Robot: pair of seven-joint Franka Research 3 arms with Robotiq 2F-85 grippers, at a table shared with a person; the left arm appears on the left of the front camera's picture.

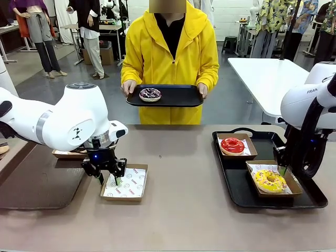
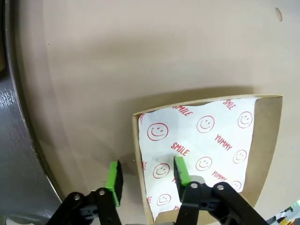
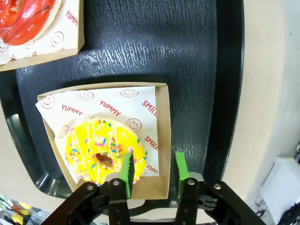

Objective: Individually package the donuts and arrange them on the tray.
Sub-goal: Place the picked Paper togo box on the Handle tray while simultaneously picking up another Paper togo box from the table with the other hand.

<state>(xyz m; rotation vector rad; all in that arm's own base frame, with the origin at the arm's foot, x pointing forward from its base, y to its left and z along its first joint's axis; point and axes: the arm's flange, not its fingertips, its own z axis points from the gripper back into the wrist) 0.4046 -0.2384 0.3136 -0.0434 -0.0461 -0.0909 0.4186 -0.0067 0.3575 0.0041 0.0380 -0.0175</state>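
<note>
My left gripper [image 1: 110, 179] hangs over the near left edge of an empty paper-lined box [image 1: 125, 182]. In the left wrist view the left gripper [image 2: 147, 176] is open, one pad [image 2: 114, 182] outside the box wall and the other inside on the paper, with the box [image 2: 206, 140] ahead. My right gripper [image 3: 153, 169] is open astride the wall of the box holding the yellow sprinkled donut [image 3: 105, 154]; this gripper [image 1: 283, 169] stands beside that donut [image 1: 270, 180] on the black tray [image 1: 236, 184]. A boxed red donut [image 1: 232, 145] lies behind it. The person holds a second tray [image 1: 178, 96] carrying a purple sprinkled donut [image 1: 150, 94].
Another cardboard box [image 1: 68, 154] peeks out behind my left arm. A dark tray [image 1: 31, 184] covers the table's left end. A white table [image 1: 268, 79] stands at the back right. Bare tabletop [image 1: 178, 173] lies between the empty box and the black tray.
</note>
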